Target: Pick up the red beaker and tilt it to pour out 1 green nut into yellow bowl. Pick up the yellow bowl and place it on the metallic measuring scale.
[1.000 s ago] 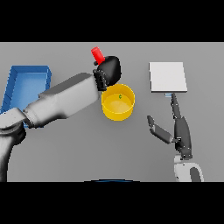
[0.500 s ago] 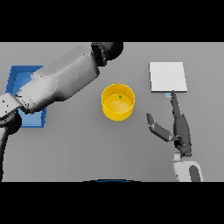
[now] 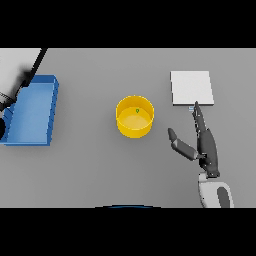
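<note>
The yellow bowl [image 3: 135, 117] stands on the table [image 3: 100, 165] with a green nut [image 3: 137, 110] inside. Right of the bowl, the right hand [image 3: 204, 145] rests with fingers straight and thumb spread, fingertips near the scale [image 3: 192, 87]. The blue tray [image 3: 31, 111] sits left of the bowl.

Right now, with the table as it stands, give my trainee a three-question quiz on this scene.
1. True or false: the round yellow bowl sits on the flat metallic measuring scale.
2. What lies inside the yellow bowl? A) a small green nut B) a red beaker C) nothing
3. Fill in: the robot's right hand rests with its fingers ____, just below the scale.

Key
1. False. The bowl stands on the grey table, left of the scale and apart from it.
2. A. A small green nut shows near the bowl's far inner wall.
3. Straight: an open hand, holding nothing.

The blue rectangular tray sits at the left edge.
</note>
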### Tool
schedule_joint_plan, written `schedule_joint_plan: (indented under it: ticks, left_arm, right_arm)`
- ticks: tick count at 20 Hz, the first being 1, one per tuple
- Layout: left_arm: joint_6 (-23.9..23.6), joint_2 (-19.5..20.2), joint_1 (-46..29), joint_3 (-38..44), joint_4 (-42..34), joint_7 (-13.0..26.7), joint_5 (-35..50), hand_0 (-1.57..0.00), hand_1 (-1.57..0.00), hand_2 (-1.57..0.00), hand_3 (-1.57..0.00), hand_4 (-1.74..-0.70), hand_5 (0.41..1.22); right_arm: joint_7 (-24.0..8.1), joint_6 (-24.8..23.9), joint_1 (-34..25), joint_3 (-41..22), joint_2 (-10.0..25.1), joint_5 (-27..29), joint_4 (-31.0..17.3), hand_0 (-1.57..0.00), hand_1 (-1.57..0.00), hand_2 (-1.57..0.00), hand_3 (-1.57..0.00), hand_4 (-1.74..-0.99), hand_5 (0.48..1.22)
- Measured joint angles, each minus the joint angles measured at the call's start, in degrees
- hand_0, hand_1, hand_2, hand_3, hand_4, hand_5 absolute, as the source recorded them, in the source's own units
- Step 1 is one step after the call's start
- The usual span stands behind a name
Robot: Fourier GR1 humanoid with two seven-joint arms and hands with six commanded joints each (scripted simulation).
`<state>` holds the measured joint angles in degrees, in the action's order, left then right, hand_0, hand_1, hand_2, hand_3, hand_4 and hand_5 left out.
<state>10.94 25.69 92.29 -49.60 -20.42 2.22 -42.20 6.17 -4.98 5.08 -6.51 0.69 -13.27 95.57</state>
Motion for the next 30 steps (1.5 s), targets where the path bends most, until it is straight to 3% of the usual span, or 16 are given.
schedule_joint_plan:
  ticks: [5, 6, 9, 11, 17, 21, 24, 27, 29, 30]
  left_arm:
    - [-6.8, 6.6, -6.5, 12.1, 2.6, 2.0, 15.1, -1.57, -1.57, -1.57, -1.43, -1.74, 1.221]
    - [-8.0, 8.4, -8.4, 14.2, 2.2, 0.7, 18.1, -1.57, -1.57, -1.57, -1.43, -1.74, 1.221]
    - [-12.8, 11.8, -15.1, 18.5, -1.4, 6.2, 25.3, -1.57, -1.57, -1.57, -1.43, -1.74, 1.221]
    - [-16.9, 13.9, -21.4, 21.2, -6.5, 8.6, 30.3, -1.57, -1.57, -1.57, -1.45, -1.74, 1.221]
    - [-27.3, 19.0, -41.9, 23.3, -27.7, 22.6, 39.7, -1.57, -1.57, -1.57, -1.45, -1.74, 1.221]
    - [-33.2, 20.7, -52.7, 22.3, -38.6, 26.8, 42.6, -1.57, -1.57, -1.57, -1.45, -1.74, 1.221]
    - [-36.0, 20.4, -56.8, 21.7, -41.2, 28.8, 44.1, -1.57, -1.57, -1.57, -1.51, -1.74, 1.221]
    - [-37.5, 20.9, -58.5, 20.7, -43.2, 30.7, 44.6, -1.57, -1.57, -1.57, -1.54, -1.74, 1.117]
    - [-38.7, 20.9, -59.6, 19.7, -43.9, 31.4, 45.0, -1.57, -1.57, -1.57, -1.55, -1.74, 0.967]
    - [-38.4, 21.4, -59.3, 19.1, -43.4, 31.7, 44.9, -1.57, -1.57, -1.57, -1.55, -1.67, 0.908]
  right_arm:
    - [0.8, 0.6, -0.6, 0.4, 0.9, 0.4, -0.6, 0.0, 0.0, 0.0, 0.0, -1.222, 0.586]
    - [0.6, 0.3, -1.2, 0.4, 1.0, 0.2, -0.8, 0.0, 0.0, 0.0, 0.0, -1.226, 0.587]
    - [2.5, 1.4, -0.3, 0.2, 1.9, 0.2, -1.2, 0.0, 0.0, 0.0, 0.0, -1.217, 0.599]
    - [1.8, 1.3, -0.3, 0.1, 2.0, -0.1, -1.5, 0.0, 0.0, 0.0, 0.0, -1.212, 0.61]
    - [0.8, 1.8, -0.8, -0.4, 3.3, -1.4, -1.2, 0.0, 0.0, 0.0, 0.0, -1.206, 0.657]
    - [0.5, 1.5, -1.6, -1.0, 2.6, -1.9, -1.7, 0.0, 0.0, 0.0, 0.0, -1.218, 0.664]
    - [2.0, 1.6, 0.3, -1.1, 2.9, -1.9, -1.0, 0.0, 0.0, 0.0, 0.0, -1.217, 0.666]
    - [1.8, 1.6, 0.8, -1.4, 2.6, -2.2, -0.8, 0.0, 0.0, 0.0, 0.0, -1.207, 0.665]
    - [1.0, 1.0, 0.1, -1.4, 2.6, -2.9, -1.0, 0.0, 0.0, 0.0, 0.0, -1.205, 0.664]
    - [1.8, 1.0, 0.0, -1.2, 2.5, -2.4, -1.1, 0.0, 0.0, 0.0, 0.0, -1.202, 0.667]
